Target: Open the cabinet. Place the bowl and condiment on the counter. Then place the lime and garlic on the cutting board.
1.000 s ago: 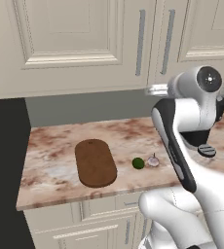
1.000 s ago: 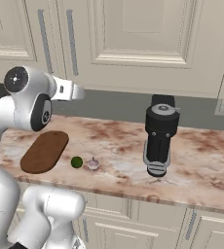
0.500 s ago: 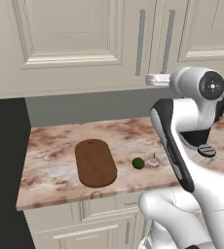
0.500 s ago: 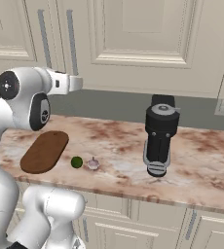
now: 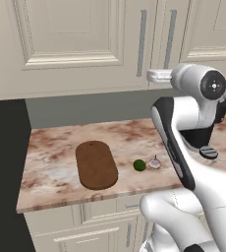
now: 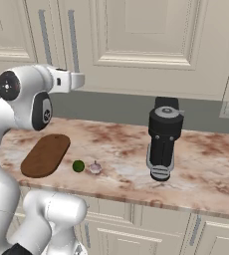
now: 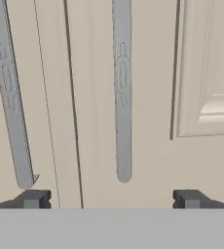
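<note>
The cabinet [image 5: 85, 44] is shut, its two grey bar handles [image 5: 142, 37] side by side at the door seam. In the hand view my open gripper [image 7: 110, 199] faces the doors, with the lower end of the right handle [image 7: 122, 92] just above the gap between its fingertips [image 7: 33, 198] and the left handle [image 7: 10, 92] off to the side. My gripper [image 5: 153, 75] hovers close below the handles. On the counter [image 5: 61, 142] lie the cutting board [image 5: 96, 164], the lime [image 5: 139, 165] and the garlic [image 5: 155, 163]. Bowl and condiment are hidden.
A tall black appliance [image 6: 162, 144] stands on the counter to the right of the garlic [image 6: 95, 168]. Cream drawer fronts [image 5: 100, 221] run below the counter edge. A dark gap [image 5: 4, 162] borders the counter's left end.
My hand has risen a little and swung closer to the cabinet doors. The lime, garlic and cutting board have not moved.
</note>
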You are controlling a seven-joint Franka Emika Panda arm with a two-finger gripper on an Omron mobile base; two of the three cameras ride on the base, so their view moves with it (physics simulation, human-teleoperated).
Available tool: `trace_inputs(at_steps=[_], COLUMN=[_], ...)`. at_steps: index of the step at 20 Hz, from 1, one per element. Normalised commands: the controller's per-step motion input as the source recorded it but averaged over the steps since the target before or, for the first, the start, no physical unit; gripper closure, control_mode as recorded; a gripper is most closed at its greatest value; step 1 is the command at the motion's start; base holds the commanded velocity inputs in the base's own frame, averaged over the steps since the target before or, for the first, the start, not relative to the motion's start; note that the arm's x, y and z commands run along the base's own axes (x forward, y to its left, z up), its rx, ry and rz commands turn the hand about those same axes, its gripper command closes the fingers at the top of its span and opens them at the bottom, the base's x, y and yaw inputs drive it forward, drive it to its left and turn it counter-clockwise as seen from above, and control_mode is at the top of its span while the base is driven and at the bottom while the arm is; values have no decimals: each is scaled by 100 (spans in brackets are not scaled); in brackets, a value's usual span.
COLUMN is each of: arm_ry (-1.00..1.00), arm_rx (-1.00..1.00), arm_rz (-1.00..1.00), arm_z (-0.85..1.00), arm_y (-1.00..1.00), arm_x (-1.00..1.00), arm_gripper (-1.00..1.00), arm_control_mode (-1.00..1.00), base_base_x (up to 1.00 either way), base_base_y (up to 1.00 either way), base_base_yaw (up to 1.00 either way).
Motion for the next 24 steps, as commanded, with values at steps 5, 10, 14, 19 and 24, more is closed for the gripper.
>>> trace_inputs(at_steps=[5, 10, 14, 19, 24], arm_ry=[0, 0, 0, -1, -1], arm_rx=[0, 0, 0, 0, 0], arm_rz=[0, 0, 0, 2, 1], arm_z=[2, 9, 1, 0, 2], arm_y=[0, 0, 0, -1, -12], arm_x=[7, 4, 16, 10, 11], arm_gripper=[-100, -100, -100, -100, -100], arm_control_mode=[-100, -100, -100, -100, -100], base_base_x=[0, 0, 0, 0, 0], base_base_y=[0, 0, 0, 0, 0], base_base_yaw=[0, 0, 0, 0, 0])
